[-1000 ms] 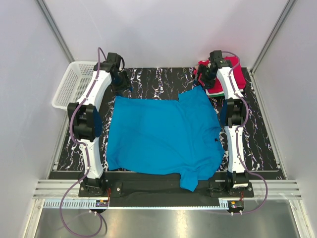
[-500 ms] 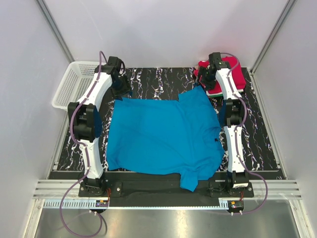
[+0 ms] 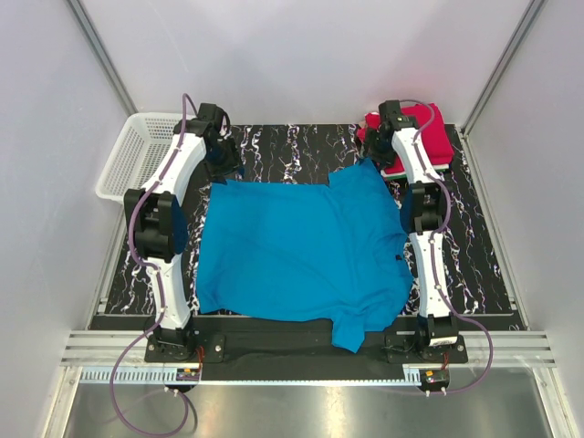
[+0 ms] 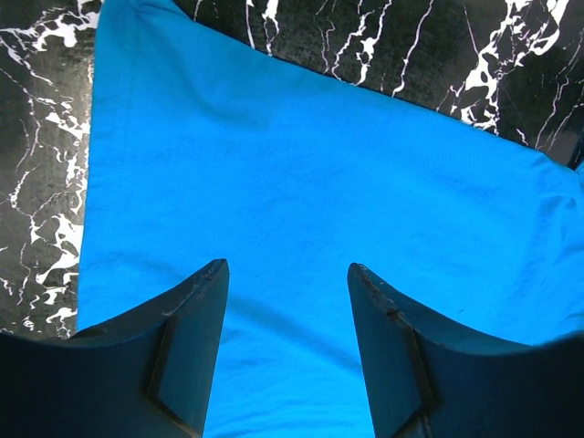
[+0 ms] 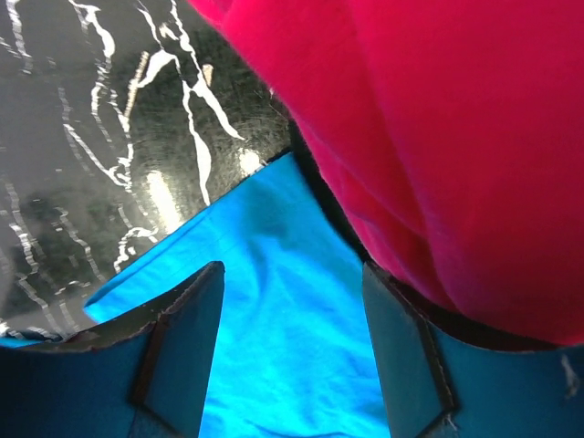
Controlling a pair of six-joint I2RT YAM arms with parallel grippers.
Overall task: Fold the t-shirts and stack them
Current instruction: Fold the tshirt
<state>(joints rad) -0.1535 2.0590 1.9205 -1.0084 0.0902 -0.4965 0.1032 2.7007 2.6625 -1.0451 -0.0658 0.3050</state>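
1 blue t-shirt [image 3: 301, 246] spread, 1 red t-shirt [image 3: 434, 130] folded; left end effector [image 4: 285, 267], right end effector [image 5: 292, 266] both apart.

surface: black marble table [image 3: 292, 146] | on it: blue t-shirt [image 3: 301, 246], folded stack [image 3: 436, 137]

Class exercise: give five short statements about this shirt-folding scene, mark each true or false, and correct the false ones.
1. The bright blue cloth t-shirt lies spread on the black marbled table. True.
2. The left gripper is shut on the blue t-shirt. False: its fingers stand open above it.
3. The white plastic mesh basket sits by the table's far left corner. True.
4. A red shirt lies in that basket. False: the folded red cloth t-shirt lies at the table's far right corner.
5. The right gripper is open. True.
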